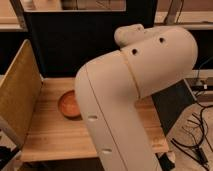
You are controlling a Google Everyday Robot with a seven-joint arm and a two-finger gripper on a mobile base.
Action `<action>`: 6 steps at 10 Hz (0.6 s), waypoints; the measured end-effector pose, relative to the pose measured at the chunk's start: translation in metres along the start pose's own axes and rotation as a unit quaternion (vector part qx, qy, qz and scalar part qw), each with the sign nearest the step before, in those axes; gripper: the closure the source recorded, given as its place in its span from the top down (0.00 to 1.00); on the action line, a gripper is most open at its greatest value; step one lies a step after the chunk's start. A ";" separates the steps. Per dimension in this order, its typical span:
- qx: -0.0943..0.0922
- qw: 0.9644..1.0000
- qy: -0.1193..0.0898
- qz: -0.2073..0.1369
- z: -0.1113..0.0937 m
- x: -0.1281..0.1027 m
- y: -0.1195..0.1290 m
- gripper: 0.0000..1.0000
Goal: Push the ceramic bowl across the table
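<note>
The ceramic bowl (67, 104) is a shallow terracotta bowl on the table (50, 135), left of centre. Its right part is hidden behind my arm. My large white arm (125, 100) fills the middle of the camera view and bends across the table. The gripper is not in view; it lies out of sight beyond the arm.
A tan upright panel (17, 92) stands along the table's left edge. A dark panel (75, 45) backs the table. Cables (195, 140) lie on the floor to the right. The table's middle is hidden by the arm.
</note>
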 end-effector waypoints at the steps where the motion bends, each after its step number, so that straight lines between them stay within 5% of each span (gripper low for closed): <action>1: 0.003 1.000 0.000 -0.003 0.000 0.000 0.000 0.04; 4: 0.042 0.996 -0.010 -0.073 0.001 0.011 0.043 0.00; 6: 0.068 0.986 -0.015 -0.154 0.009 0.037 0.107 0.00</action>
